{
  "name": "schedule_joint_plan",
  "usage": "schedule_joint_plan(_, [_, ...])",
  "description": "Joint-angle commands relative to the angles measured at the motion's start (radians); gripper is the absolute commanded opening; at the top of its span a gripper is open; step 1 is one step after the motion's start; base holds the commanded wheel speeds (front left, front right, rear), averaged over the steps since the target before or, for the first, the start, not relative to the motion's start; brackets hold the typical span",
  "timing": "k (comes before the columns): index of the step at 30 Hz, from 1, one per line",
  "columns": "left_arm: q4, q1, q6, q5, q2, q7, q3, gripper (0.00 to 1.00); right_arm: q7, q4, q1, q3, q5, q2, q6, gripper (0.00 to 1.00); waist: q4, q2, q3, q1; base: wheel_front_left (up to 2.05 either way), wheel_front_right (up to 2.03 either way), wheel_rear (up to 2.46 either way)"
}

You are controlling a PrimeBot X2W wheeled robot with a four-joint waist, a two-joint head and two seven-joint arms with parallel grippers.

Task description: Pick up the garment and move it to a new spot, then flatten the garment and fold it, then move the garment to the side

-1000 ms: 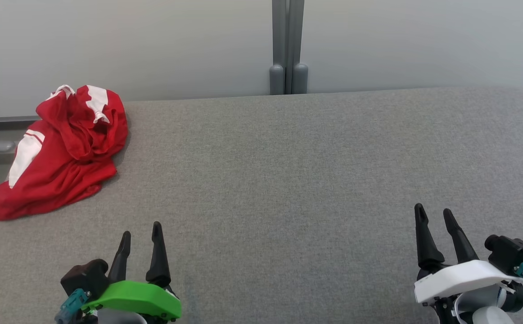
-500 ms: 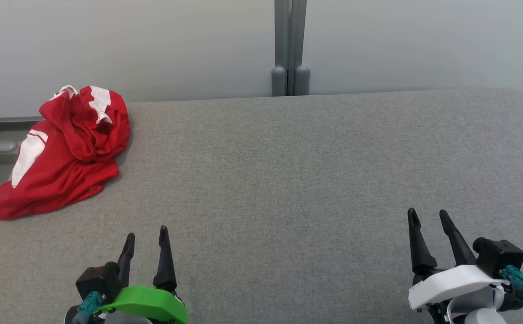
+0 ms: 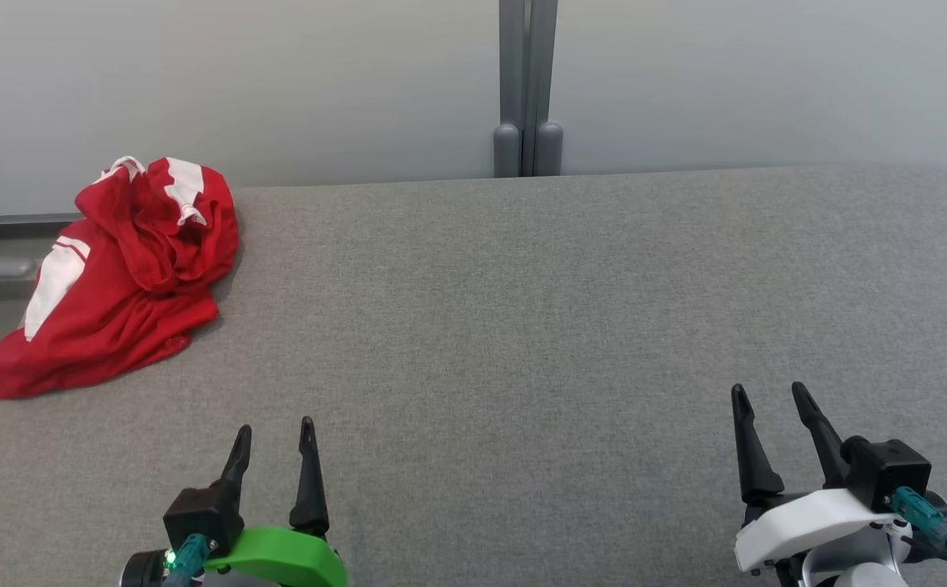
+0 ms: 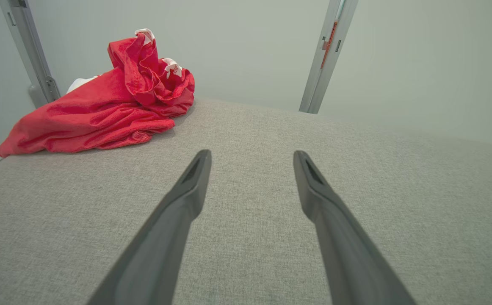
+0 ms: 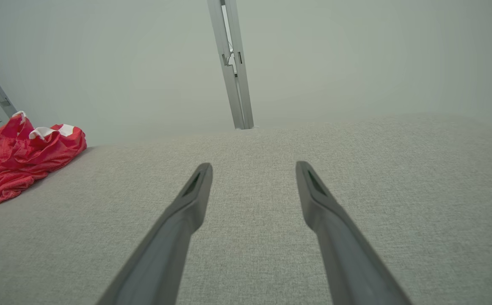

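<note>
At the near edge of the grey surface [image 3: 522,326], our left gripper [image 3: 275,425] and right gripper [image 3: 768,388] hover spread and empty. We judge the pick-up not yet begun: the crumpled red garment [image 3: 123,277] lies at the far left corner, so we must reach there next.

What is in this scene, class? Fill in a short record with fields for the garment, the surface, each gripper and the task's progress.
garment: red with white patches, crumpled in a heap at the surface's far left corner
surface: grey fabric-covered table top
left gripper: open, empty, apart from the garment
right gripper: open, empty, at the near right
background: pale wall, grey post
progress: garment not yet picked up
</note>
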Motion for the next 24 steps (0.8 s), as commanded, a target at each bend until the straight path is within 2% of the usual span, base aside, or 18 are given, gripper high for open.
schedule_joint_plan(1, [0.002, 0.008, 0.008, 0.021, 0.006, -0.009, -0.003, 1.00, -0.010, 0.000, 0.007, 0.000, -0.024, -0.005, 0.000, 1.00, 0.001, -0.0001, -0.001, 0.0000, 0.00, 0.00, 0.00])
schedule_joint_plan(19, [0.029, 0.017, 0.030, 0.128, 0.007, -0.043, -0.030, 1.00, -0.042, 0.006, 0.018, 0.011, -0.147, -0.006, 0.000, 1.00, 0.003, -0.0001, -0.012, 0.0000, 0.00, 0.00, 0.00])
schedule_joint_plan(24, [0.034, 0.013, 0.030, 0.122, 0.007, -0.040, -0.032, 1.00, -0.041, 0.008, 0.017, 0.011, -0.143, -0.006, 0.000, 1.00, 0.004, -0.0001, -0.014, 0.0000, 0.00, 0.00, 0.00])
